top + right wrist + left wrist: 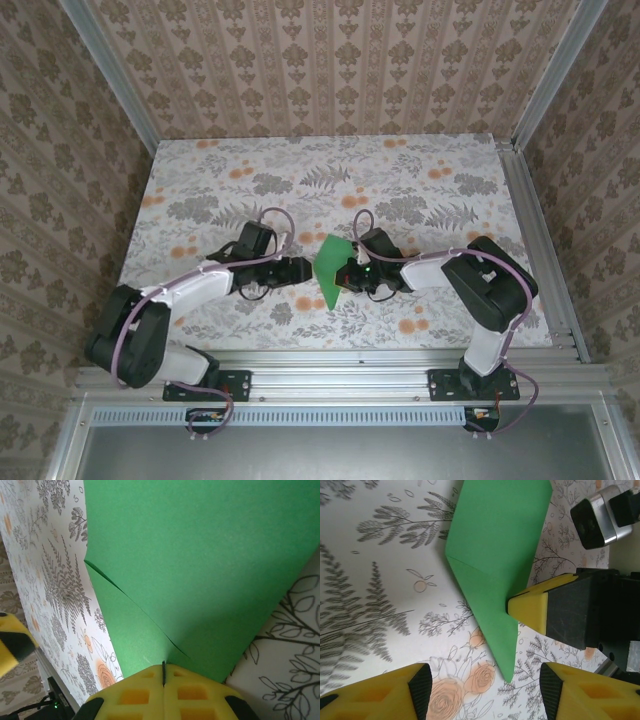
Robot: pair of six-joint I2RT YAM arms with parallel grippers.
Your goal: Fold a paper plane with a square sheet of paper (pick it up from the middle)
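The green sheet of paper (331, 270) is folded to a long point with a diagonal flap edge across it, and it stands tilted up off the table between my two grippers. My right gripper (163, 672) is shut on its lower edge, jaws pressed together with the paper pinched between them. In the left wrist view the paper (495, 555) narrows to a tip low in the frame, and a yellow fingertip (532, 605) of the right gripper clamps its side. My left gripper (485, 695) is open, with its fingers either side of the space just short of that tip and apart from it.
The table (450, 180) has a floral cover and patterned walls on three sides. An aluminium rail (330, 362) runs along the near edge by the arm bases. The right wrist's camera housing (595, 520) hangs close above the paper.
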